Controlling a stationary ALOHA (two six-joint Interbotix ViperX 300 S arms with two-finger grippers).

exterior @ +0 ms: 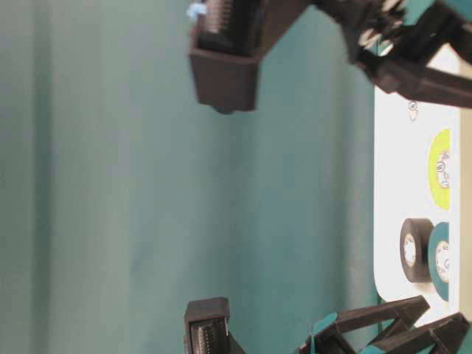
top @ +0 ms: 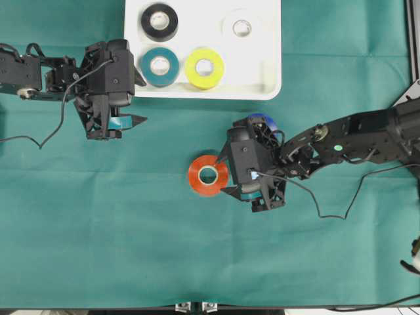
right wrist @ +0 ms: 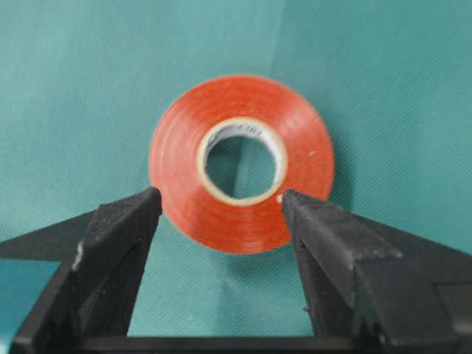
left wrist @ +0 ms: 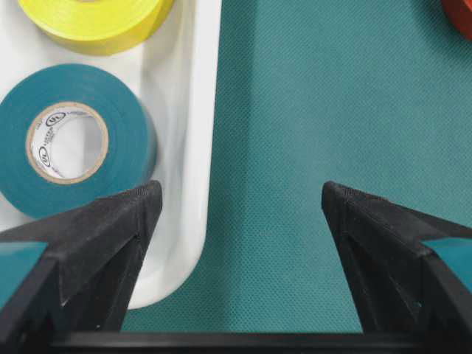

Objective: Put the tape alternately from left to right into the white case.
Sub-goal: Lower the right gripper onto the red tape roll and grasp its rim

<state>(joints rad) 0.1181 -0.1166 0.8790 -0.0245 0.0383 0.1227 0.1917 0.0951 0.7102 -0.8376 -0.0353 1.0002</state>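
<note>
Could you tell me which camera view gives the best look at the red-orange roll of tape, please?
The right wrist view: the red-orange roll lies flat on the green cloth, filling the frame between the open right gripper fingers. The overhead view shows it whole but small, the left wrist view only an edge at the top right corner, and the table-level view not at all.

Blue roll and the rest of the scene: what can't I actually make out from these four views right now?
- Blue roll: overhead view, only an edge shows; the right arm covers the rest.
- Red-orange roll: right wrist view, whether the open right claw touches it is unclear.
- White roll: overhead view, washed out against the white case.
- Table-level view: blurred and sideways; the red-orange and blue rolls are out of frame.
</note>
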